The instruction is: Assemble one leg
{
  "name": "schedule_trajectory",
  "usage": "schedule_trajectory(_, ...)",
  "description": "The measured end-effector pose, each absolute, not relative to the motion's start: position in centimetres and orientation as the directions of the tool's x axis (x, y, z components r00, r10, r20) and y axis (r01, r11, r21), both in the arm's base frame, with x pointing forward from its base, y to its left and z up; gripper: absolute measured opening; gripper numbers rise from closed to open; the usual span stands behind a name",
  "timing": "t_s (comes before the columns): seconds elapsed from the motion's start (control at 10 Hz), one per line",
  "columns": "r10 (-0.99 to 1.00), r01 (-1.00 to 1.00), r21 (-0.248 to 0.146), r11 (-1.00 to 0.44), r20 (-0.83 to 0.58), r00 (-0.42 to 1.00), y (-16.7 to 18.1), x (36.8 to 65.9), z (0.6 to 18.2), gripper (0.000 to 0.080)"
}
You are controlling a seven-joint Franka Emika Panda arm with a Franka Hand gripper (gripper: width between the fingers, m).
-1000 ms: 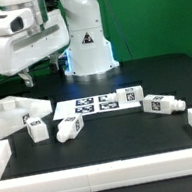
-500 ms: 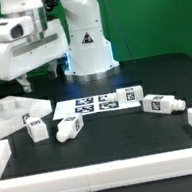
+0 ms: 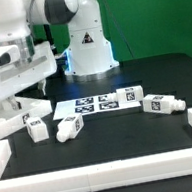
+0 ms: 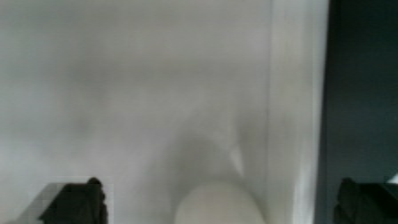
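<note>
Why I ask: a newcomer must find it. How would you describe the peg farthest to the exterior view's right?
Start at the flat white marker board on the black table. Go toward the exterior view's right: the last white peg lies on its side, out beyond the peg beside the board.

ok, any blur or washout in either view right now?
Exterior view: evenly lit, sharp; tags on the small white plastic pegs show crisply. Wrist view: soft, low-contrast, a close pale surface fills most of it; only the dark fingertips stand out.
</note>
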State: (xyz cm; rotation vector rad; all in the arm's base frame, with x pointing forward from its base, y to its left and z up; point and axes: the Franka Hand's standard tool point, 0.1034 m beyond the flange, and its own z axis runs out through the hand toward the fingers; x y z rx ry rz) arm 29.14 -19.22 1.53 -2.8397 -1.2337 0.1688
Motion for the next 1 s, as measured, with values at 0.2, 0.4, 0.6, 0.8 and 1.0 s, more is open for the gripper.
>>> schedule_trajectory(0.2, 0.728, 0.722, -0.090, -0.686, -0.090, 0.680, -19.70, 28.99, 0.85, 0.0649)
schedule_trajectory(0.4, 0.732, 0.727, -0.088, -0.681, -0.089, 0.675, -19.79, 29.32, 0.87, 0.0649)
schedule_trajectory(0.6, 0.733, 0.728, -0.087, -0.680, -0.089, 0.674, -19.80, 29.41, 0.89, 0.0620)
schedule_trajectory(0.8, 0.733, 0.728, -0.086, -0.680, -0.089, 0.674, -19.81, 29.44, 0.90, 0.0442)
schedule_trajectory(1.0, 0.733, 0.728, -0.085, -0.680, -0.089, 0.674, -19.83, 29.48, 0.91, 0.0100)
